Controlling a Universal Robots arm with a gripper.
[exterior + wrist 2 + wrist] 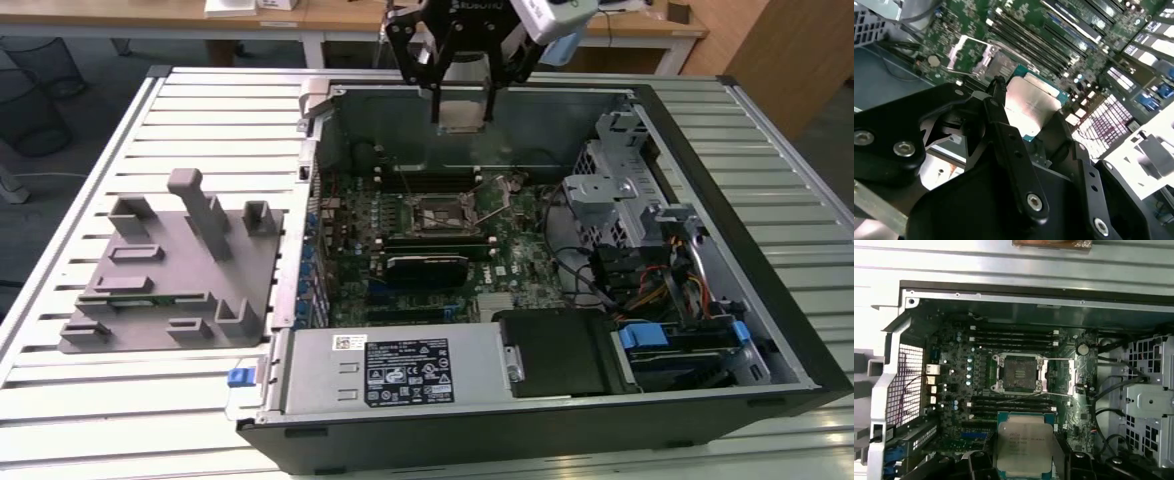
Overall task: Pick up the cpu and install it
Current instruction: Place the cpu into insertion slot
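Observation:
The cpu, a small square chip with a silver top plate, hangs in the air over the far part of the open computer case. My gripper is shut on it, one black finger on each side. In both wrist views the cpu sits between the black fingers, with my gripper clamped on its edges. The silver socket frame lies open on the green motherboard, its metal lever swung aside. The socket is below the chip and nearer the case's middle, well apart from it.
A grey plastic tray with upright blocks lies on the slatted table at the exterior view's left. Inside the case are a power supply, a drive cage, loose cables and memory slots beside the socket.

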